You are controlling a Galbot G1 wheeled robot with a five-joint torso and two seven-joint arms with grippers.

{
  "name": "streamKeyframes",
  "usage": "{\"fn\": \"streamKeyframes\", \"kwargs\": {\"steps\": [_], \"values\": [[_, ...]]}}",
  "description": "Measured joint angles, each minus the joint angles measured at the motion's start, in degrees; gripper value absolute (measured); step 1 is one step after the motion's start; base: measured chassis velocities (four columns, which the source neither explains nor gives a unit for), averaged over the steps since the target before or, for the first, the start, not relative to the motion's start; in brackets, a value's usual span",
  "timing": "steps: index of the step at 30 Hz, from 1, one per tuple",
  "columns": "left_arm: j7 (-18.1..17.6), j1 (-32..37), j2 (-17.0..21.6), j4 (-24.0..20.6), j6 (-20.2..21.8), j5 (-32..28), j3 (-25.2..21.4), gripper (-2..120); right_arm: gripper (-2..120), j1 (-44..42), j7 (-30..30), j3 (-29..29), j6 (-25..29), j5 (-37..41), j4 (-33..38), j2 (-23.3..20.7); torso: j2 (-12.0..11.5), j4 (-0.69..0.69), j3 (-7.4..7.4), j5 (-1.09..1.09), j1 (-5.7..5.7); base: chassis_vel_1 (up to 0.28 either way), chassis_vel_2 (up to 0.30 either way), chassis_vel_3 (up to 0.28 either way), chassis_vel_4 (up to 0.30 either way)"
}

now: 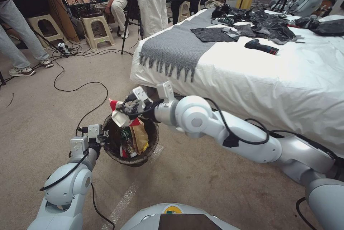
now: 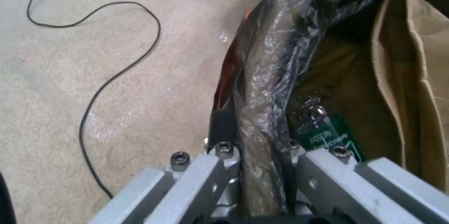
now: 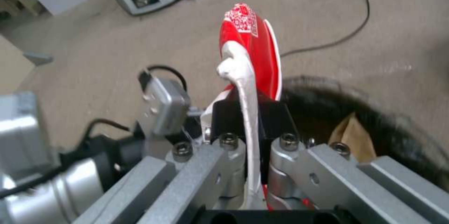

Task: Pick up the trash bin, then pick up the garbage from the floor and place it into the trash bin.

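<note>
My left gripper (image 1: 104,137) is shut on the near-left rim of the trash bin (image 1: 150,147) and holds it just above the carpet floor (image 1: 43,115). In the left wrist view its fingers (image 2: 224,125) pinch the dark bag-lined rim (image 2: 262,87). Inside the bin lie a brown paper bag (image 1: 140,135), a green-labelled bottle (image 1: 126,137) and a bit of yellow wrapper (image 1: 145,147). Over the bin's far-left rim, my right gripper (image 1: 123,110) is shut on a crumpled red-and-white packet (image 1: 118,117). The packet (image 3: 248,41) sticks out past the closed fingers (image 3: 276,118), with the bin (image 3: 374,122) below.
A bed (image 1: 268,79) with a white sheet, a grey fringed throw (image 1: 172,51) and black bags stands close on the right. A black cable (image 1: 86,94) loops across the carpet left of the bin. Stools, a screen and people stand at the back left.
</note>
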Motion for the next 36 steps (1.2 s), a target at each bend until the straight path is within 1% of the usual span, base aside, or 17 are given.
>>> {"fn": "streamKeyframes", "kwargs": {"steps": [2, 4, 11, 16, 26, 28, 29, 32, 33, 35, 36], "values": [[-0.01, -0.03, 0.01, 0.05, 0.00, -0.02, 0.00, 0, 0, -0.22, 0.14, -0.24, 0.02, -0.13, -0.13, 0.05, 0.00, 0.00, 0.00, 0.00, 0.00, 0.000, 0.000, 0.000, 0.000], [-0.03, -0.21, 0.06, 0.38, 0.00, -0.11, 0.03, 0, 0, -2.51, 1.65, -1.90, 0.41, -0.62, -1.19, 0.80, 0.00, -0.02, 0.00, 0.01, 0.00, 0.000, 0.000, 0.000, 0.000], [-0.07, -0.36, 0.03, 0.64, 0.00, -0.17, 0.14, 0, 0, -4.77, 4.10, -3.32, 0.74, 0.07, -2.47, 2.84, 0.00, -0.01, -0.01, 0.01, 0.00, 0.000, 0.000, 0.000, 0.000], [-0.09, -0.31, 0.23, 0.64, 0.00, -0.38, -0.04, 0, 0, -6.69, 5.49, -3.76, 1.04, 0.09, -4.48, 4.17, 0.00, -0.01, -0.01, 0.01, 0.00, 0.000, 0.000, 0.000, 0.000], [-0.11, -0.36, 0.18, 0.92, 0.00, -0.48, -0.13, 0, -1, -9.47, 5.83, -3.37, 1.24, -0.29, -7.57, 6.25, 0.00, 0.00, -0.01, 0.01, 0.00, 0.000, 0.000, 0.000, 0.000], [-0.13, -0.37, 0.18, 0.92, 0.00, -0.53, -0.17, 0, 4, -9.55, 5.85, -3.29, 1.00, -0.98, -8.30, 6.54, 0.00, 0.00, -0.01, 0.01, 0.00, 0.000, 0.000, 0.000, 0.000], [-0.13, -0.37, 0.18, 0.92, 0.00, -0.53, -0.17, 0, 4, -9.55, 5.85, -3.29, 1.00, -0.98, -8.30, 6.54, 0.00, 0.00, -0.01, 0.01, 0.00, 0.000, 0.000, 0.000, 0.000], [-0.13, -0.27, 0.22, 0.92, 0.00, -0.66, -0.40, 0, 21, -9.55, 5.93, -3.01, 1.00, -1.31, -9.12, 6.88, 0.00, -0.01, -0.01, 0.01, 0.00, 0.000, 0.000, 0.000, 0.000], [-0.13, -0.27, 0.22, 0.92, 0.00, -0.66, -0.40, 0, 21, -9.55, 5.93, -3.01, 1.00, -1.31, -9.12, 6.88, 0.00, -0.01, -0.01, 0.01, 0.00, 0.000, 0.000, 0.000, 0.000], [-0.13, -0.20, 0.19, 0.99, 0.00, -0.67, -0.41, 0, 32, -9.54, 6.13, -2.64, 1.12, -1.27, -9.18, 7.27, 0.00, 0.00, -0.01, 0.01, 0.00, 0.000, 0.000, 0.000, 0.000], [-0.13, -0.20, 0.19, 0.99, 0.00, -0.67, -0.41, 0, 32, -9.54, 6.13, -2.64, 1.12, -1.27, -9.18, 7.27, 0.00, 0.00, -0.01, 0.01, 0.00, 0.000, 0.000, 0.000, 0.000]]}}
